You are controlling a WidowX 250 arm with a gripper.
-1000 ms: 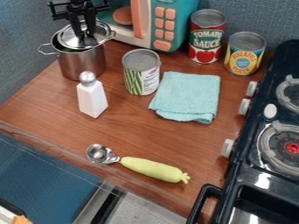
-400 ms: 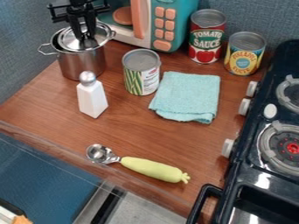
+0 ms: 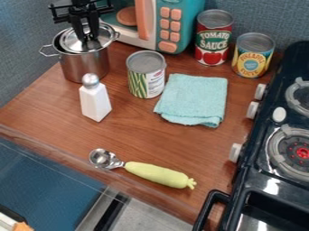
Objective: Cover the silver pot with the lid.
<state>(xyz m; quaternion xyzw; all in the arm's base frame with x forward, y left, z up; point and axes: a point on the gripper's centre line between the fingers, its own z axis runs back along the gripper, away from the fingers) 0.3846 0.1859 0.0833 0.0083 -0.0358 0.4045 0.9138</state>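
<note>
At the view's upper left, gripper (image 3: 90,39) is nearly closed, holding lid (image 3: 71,41) off-centre on pot (image 3: 83,66). Centre toward the exposed left rim, level, then release gently.

"How many cans (image 3: 145,81)?"
"Three, plus one pot (image 3: 86,67), one lid (image 3: 71,43), one shaker (image 3: 95,101), one washcloth (image 3: 193,99) and one scoop (image 3: 157,174)."
"And appliances?"
"One toy microwave (image 3: 188,14), one stove (image 3: 271,185) with two burners (image 3: 271,150) visible."
</note>
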